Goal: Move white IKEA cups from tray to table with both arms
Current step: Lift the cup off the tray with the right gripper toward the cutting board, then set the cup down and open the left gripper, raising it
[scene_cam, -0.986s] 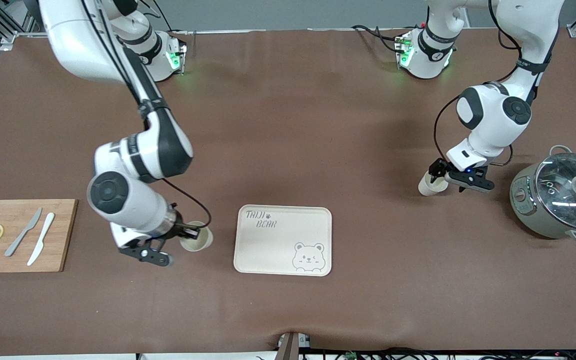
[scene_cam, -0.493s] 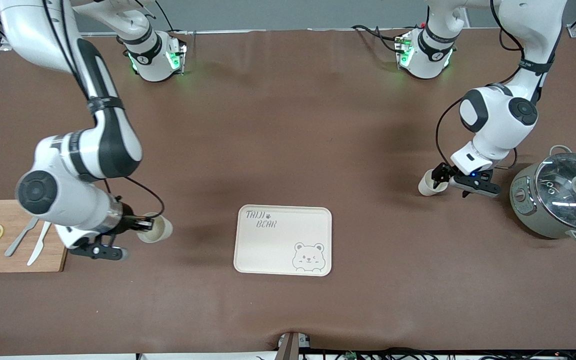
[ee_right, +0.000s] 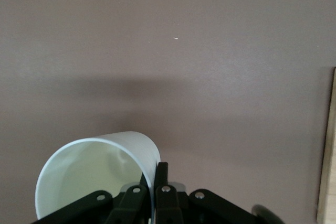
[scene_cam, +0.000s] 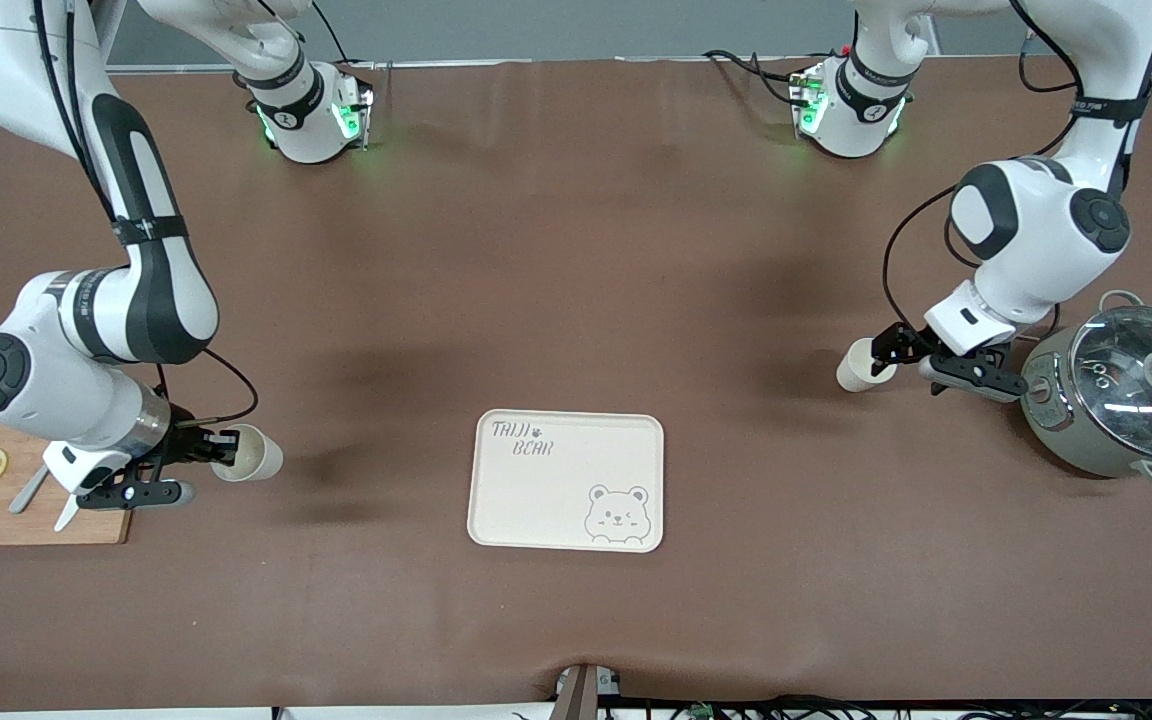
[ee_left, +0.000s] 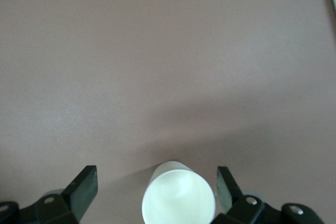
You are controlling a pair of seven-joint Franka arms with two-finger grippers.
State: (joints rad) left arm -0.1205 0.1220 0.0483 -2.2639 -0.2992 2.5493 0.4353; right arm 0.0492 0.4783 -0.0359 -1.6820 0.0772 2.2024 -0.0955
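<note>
Front view: bare tray [scene_cam: 536, 500].

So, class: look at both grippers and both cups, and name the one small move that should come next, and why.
Probably the right gripper should lower its cup onto the table and open: it is shut on the rim beside the board. The left gripper is open, its cup standing on the table; the tray is empty.

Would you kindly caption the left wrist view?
Open left end effector straddling a small cream-white tapered cup on brown mat.
</note>
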